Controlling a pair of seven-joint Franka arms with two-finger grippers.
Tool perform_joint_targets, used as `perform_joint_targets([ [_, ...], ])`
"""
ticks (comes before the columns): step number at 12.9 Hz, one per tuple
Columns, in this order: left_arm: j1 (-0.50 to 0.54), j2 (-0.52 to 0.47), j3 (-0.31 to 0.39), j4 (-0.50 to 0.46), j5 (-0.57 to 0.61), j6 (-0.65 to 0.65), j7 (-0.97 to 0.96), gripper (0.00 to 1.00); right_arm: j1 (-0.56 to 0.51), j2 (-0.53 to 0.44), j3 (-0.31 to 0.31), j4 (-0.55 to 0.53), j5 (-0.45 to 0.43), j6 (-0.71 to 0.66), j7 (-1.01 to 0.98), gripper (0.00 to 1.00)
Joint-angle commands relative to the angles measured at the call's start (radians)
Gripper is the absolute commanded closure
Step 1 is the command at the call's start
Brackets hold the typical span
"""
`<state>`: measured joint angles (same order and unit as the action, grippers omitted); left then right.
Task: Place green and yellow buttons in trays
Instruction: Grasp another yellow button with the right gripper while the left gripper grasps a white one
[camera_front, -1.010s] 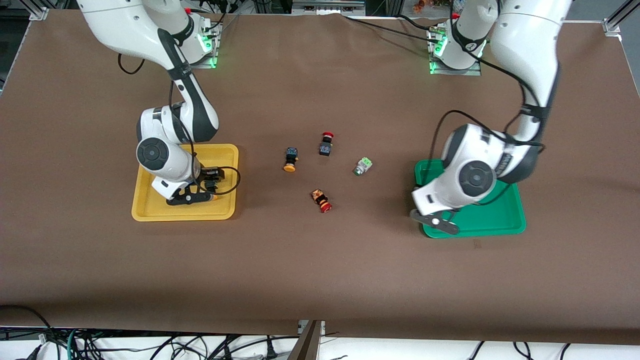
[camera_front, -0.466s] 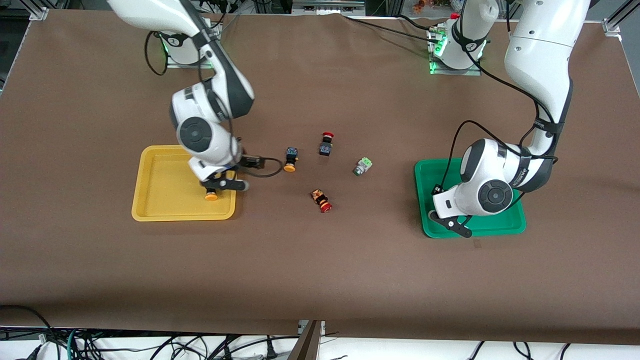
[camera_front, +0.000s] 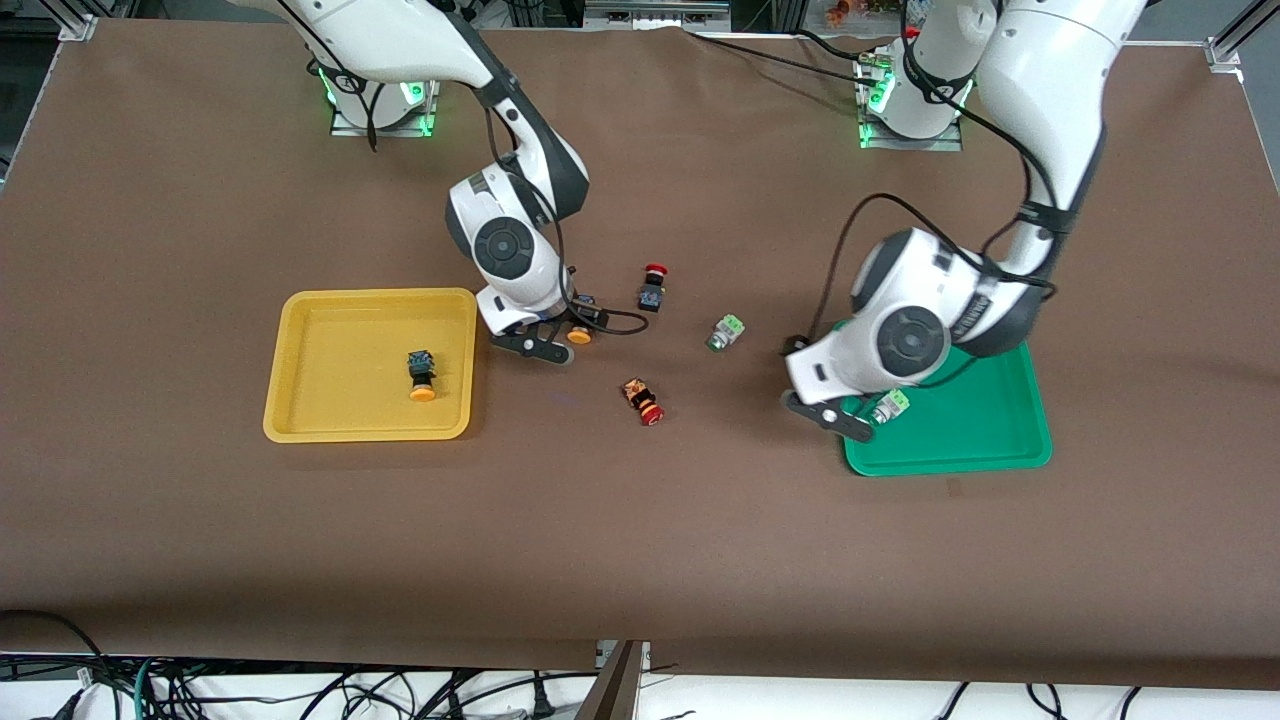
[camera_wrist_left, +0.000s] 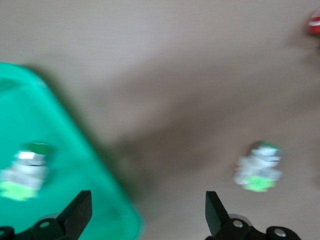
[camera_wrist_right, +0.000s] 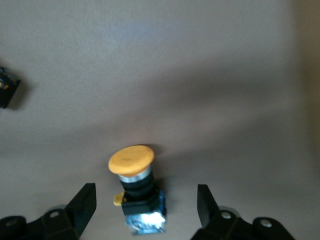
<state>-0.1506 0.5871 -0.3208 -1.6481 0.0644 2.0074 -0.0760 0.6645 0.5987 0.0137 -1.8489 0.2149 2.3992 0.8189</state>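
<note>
Halfway mark: one yellow-capped button lies in the yellow tray, centre-left of the front frame, and one green-bodied button sits in the green tray at centre-right. The right gripper hangs low over the second yellow-capped button near mid-frame, fingers spread wide with nothing between them, one on either side of the switch; that straddle looks like a set-up for a pinch across its dark body. The left gripper hovers at the green tray's edge, fingers wide apart and empty, angled toward the loose green-bodied button right of centre on the bench. The two red-capped switches lie between, rightly left alone.
</note>
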Motion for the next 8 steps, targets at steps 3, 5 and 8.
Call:
perform_joint_targets([
  [3, -0.11, 0.031, -0.012, -0.048, -0.003, 0.108, -0.125, 0.0, 0.026, 0.019, -0.005, -0.01, 0.027, 0.044, 0.003, 0.6],
  [5, -0.112, 0.031, -0.014, -0.14, -0.003, 0.235, -0.126, 0.0, 0.021, 0.006, -0.011, -0.01, 0.024, 0.037, -0.029, 0.94],
  [8, -0.152, 0.033, -0.012, -0.219, -0.003, 0.341, -0.155, 0.0, 0.013, -0.069, -0.116, 0.022, 0.015, -0.157, -0.203, 0.99],
])
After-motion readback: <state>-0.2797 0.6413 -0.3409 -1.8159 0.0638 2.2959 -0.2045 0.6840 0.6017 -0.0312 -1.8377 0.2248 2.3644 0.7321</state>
